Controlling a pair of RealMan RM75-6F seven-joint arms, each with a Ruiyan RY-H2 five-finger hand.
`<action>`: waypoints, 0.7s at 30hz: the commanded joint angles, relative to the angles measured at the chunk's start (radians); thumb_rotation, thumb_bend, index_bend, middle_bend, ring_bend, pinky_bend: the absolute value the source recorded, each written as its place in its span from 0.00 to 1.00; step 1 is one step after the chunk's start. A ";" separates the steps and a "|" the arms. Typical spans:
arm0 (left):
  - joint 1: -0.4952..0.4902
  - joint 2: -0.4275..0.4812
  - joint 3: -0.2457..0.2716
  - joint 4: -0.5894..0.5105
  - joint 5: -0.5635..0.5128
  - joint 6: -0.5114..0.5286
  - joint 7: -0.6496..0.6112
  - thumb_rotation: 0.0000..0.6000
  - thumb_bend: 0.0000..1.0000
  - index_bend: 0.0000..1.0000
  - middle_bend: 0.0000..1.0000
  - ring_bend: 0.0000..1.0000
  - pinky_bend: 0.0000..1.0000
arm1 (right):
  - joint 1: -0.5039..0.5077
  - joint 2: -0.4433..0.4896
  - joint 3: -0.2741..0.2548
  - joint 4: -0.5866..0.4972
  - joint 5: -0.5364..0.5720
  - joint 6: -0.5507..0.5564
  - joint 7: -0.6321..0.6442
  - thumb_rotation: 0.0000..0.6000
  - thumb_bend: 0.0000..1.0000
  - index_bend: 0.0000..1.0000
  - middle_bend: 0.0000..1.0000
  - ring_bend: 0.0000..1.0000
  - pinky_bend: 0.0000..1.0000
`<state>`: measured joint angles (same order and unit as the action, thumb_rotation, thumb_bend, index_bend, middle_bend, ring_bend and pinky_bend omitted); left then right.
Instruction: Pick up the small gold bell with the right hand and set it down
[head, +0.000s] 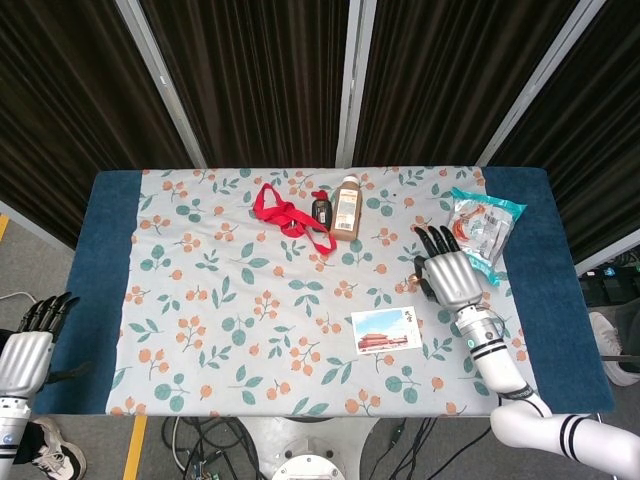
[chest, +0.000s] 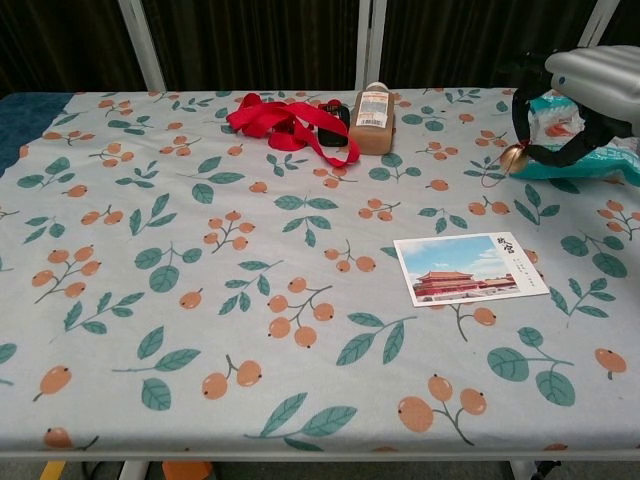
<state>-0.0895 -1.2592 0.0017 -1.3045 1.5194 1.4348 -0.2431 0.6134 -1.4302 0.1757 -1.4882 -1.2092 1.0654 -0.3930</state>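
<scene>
The small gold bell (chest: 516, 159) hangs just above the flowered cloth at the right side, pinched in my right hand (chest: 575, 110). In the head view only a sliver of the gold bell (head: 417, 276) peeks out at the left edge of the right hand (head: 452, 270), whose back faces up with the fingers stretched toward the far side. My left hand (head: 30, 340) is held above table height at the table's left edge, off the table, holding nothing, fingers held close together.
A postcard (chest: 470, 267) lies just in front of the bell. A teal snack bag (chest: 590, 135) lies under and behind the right hand. A brown bottle (chest: 372, 118), a small black bottle (head: 321, 208) and a red ribbon (chest: 280, 120) sit at the far middle.
</scene>
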 joint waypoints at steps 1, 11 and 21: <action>0.000 0.001 0.000 0.000 0.001 0.001 -0.001 1.00 0.05 0.09 0.05 0.00 0.05 | 0.012 0.000 -0.009 -0.004 0.032 -0.034 -0.031 1.00 0.42 0.82 0.09 0.00 0.00; 0.003 -0.001 0.001 0.009 -0.002 0.002 -0.013 1.00 0.05 0.09 0.05 0.00 0.05 | 0.045 -0.024 -0.005 0.000 0.142 -0.088 -0.106 1.00 0.39 0.81 0.09 0.00 0.00; 0.006 -0.004 0.001 0.021 -0.005 0.002 -0.025 1.00 0.05 0.08 0.05 0.00 0.05 | 0.068 -0.057 -0.013 0.045 0.198 -0.109 -0.138 1.00 0.37 0.80 0.09 0.00 0.00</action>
<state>-0.0840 -1.2627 0.0027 -1.2832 1.5149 1.4368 -0.2678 0.6791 -1.4851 0.1645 -1.4459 -1.0148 0.9583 -0.5279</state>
